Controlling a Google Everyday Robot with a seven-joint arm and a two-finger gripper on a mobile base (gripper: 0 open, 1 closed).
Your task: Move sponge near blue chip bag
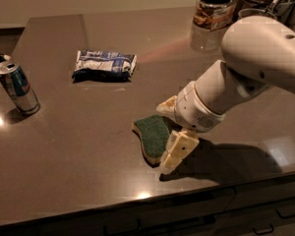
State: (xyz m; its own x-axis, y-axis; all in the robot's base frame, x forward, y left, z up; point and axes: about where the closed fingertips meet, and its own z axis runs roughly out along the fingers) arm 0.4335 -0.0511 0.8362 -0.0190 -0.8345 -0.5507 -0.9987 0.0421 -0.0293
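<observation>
The sponge [151, 133], dark green on top with a pale yellow base, lies flat on the dark countertop [78, 146] near its front edge. My gripper [171, 130] is at the sponge's right end, low over the counter. Its two cream fingers are spread, one [178, 151] at the front side of the sponge and one at the far side, with the sponge's right edge between them. The blue chip bag [104, 65], flattened with white printing, lies farther back and to the left, well apart from the sponge.
A blue and silver drink can [17, 88] stands at the left edge of the counter. Glass jars [214, 8] with food stand at the back right corner. The counter's front edge runs just below the sponge, with drawers under it.
</observation>
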